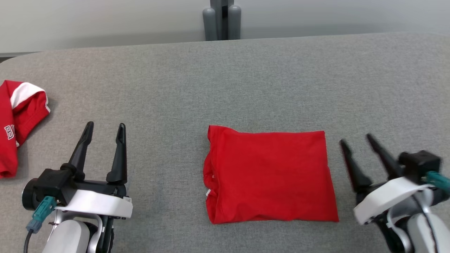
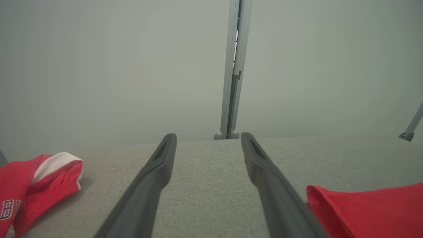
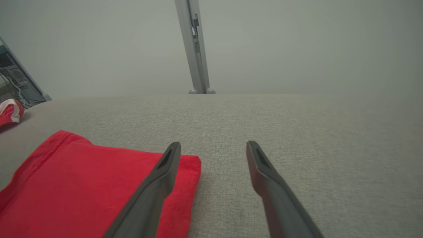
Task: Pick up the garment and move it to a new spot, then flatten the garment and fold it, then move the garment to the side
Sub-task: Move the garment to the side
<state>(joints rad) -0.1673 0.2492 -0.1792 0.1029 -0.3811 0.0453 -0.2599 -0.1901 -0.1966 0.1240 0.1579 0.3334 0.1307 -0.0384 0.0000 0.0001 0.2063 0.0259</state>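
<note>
1. Left of the left gripper's (image 1: 105,124) fingers, a red-and-white jersey (image 1: 15,119) runs off the frame's edge, its lettering cut short.
2. The right gripper (image 1: 355,139) shows blurred, its forearm (image 1: 427,228) cropped at the corner.
3. Both wrist views crop the folded red garment (image 2: 370,211); a finger (image 3: 155,185) of the right gripper covers part of it.
4. Far left of those fingers, cabled equipment (image 3: 15,79) is too small to identify.

Lab setting: grey fabric table (image 1: 246,70), bare wall (image 1: 105,21), metal post (image 1: 221,19).
</note>
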